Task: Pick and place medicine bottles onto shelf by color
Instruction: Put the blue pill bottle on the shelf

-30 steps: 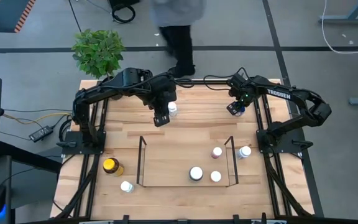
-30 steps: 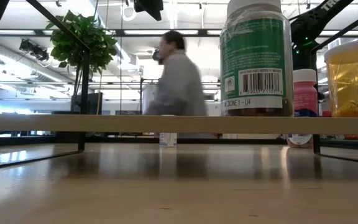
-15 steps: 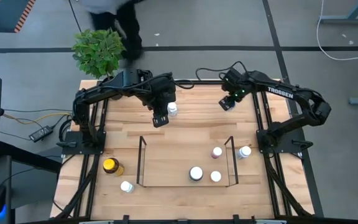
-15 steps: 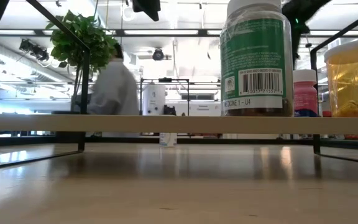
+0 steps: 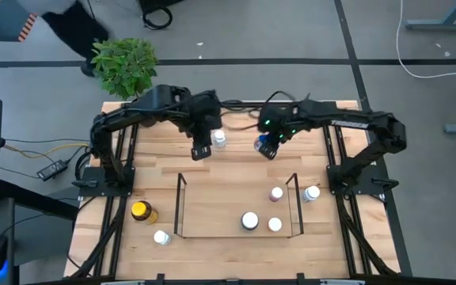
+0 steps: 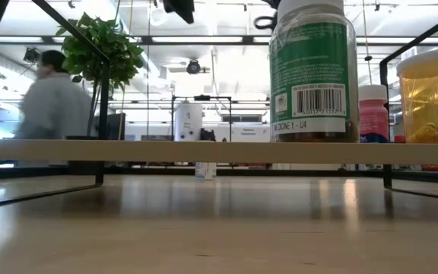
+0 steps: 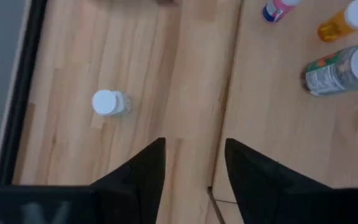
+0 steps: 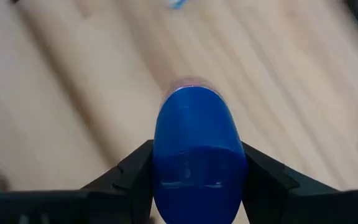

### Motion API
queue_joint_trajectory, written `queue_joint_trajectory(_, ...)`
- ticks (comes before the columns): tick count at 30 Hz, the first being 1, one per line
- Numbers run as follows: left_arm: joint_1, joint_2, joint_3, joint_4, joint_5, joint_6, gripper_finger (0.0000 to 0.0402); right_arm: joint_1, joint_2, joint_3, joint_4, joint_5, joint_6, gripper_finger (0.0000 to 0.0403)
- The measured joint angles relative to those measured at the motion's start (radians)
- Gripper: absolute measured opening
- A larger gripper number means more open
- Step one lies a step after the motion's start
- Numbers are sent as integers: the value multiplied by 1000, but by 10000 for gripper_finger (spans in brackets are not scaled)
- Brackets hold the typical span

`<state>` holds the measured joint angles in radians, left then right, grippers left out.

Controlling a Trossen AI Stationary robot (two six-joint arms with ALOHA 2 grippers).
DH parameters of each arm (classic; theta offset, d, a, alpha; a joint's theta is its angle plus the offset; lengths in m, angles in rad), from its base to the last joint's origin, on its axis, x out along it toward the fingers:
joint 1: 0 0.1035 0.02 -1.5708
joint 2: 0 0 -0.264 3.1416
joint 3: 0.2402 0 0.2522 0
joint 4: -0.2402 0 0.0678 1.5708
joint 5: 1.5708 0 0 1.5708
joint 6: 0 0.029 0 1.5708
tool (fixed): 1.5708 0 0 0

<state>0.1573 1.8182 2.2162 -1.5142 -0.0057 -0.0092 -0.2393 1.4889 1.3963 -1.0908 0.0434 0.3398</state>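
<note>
My right gripper (image 5: 266, 147) is shut on a blue-capped bottle (image 8: 197, 155) above the table's far middle. My left gripper (image 5: 202, 150) is open and empty beside a white-capped bottle (image 5: 218, 138) that stands on the table. The black wire shelf (image 5: 180, 206) stands near the middle. On it stand a white-capped pink bottle (image 5: 276, 193), a green-labelled bottle (image 6: 312, 72) and a small orange bottle (image 5: 275, 225). An amber yellow-lidded jar (image 5: 141, 211) and two white-capped bottles (image 5: 161, 237) (image 5: 313, 192) stand on the table outside the shelf. My right gripper pinches the bottle between its two fingers, which stand on opposite sides of the blue cap (image 8: 166, 162). The fingers come from above. The bottle is lifted clear of the table; its body below the cap is hidden.
A potted green plant (image 5: 125, 65) stands off the far left corner. Black frame rails run along the table's left and right sides. Bare wood lies between the grippers and the shelf. A person (image 6: 48, 99) walks in the room behind.
My right gripper has gone toward the table's left edge and a little toward the near edge, carrying the blue-capped bottle clear of the table. It now hangs close to my left gripper. The person behind the table has walked off to the left.
</note>
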Motion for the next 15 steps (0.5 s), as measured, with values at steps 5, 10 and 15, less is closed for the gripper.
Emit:
queue_joint_trajectory(5,43,-78,0,11,-2,16,171,114,122,118,-34,1,84,197)
queue_joint_trajectory(10,89,-167,0,62,-1,30,166,197,250,256,-109,0,154,197)
queue_joint_trajectory(15,112,-230,2,100,-1,29,158,262,361,381,-205,-9,237,197)
